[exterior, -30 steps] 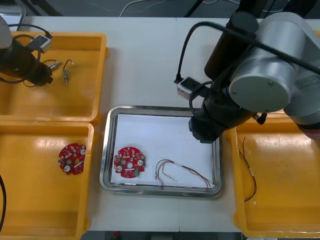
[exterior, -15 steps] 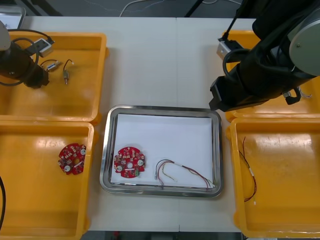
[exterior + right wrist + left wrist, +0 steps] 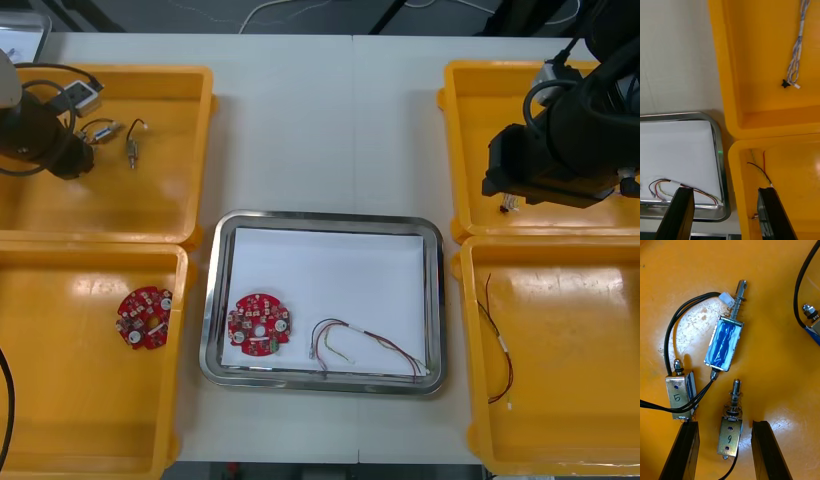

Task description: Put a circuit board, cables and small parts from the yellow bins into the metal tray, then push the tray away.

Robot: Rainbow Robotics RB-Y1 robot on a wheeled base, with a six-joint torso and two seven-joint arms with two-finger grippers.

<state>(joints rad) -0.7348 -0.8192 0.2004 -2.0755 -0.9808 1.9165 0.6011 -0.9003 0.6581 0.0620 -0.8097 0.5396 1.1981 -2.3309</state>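
At the far-left yellow bin (image 3: 150,200), I have the left gripper (image 3: 725,425) low over the bin floor. Its black fingers are spread, and a small metal part marked 9 (image 3: 730,432) lies between them, not yet pinched. A part marked 5 (image 3: 677,399) sits just beside one finger, and a blue-wrapped part (image 3: 724,345) lies beyond, both trailing black leads.

Over on the right, the right gripper (image 3: 725,191) hovers above the near-left corner of the far-right yellow bin (image 3: 480,130). Its fingers are spread and hold nothing. A twisted blue and white cable (image 3: 795,52) lies farther inside that bin.

Between the bins, the metal tray (image 3: 215,290) holds a circuit board (image 3: 258,324) at its near left. A red and yellow cable (image 3: 365,345) lies to the board's right, along the near side.

I judge the step in hand to be the pickup of a small part, with the board and one cable already delivered. Next I would press the left fingers onto the body of part 9 and lift straight up. The neighbouring leads could snag, so I would watch them before carrying the part right and nearer, to the tray.
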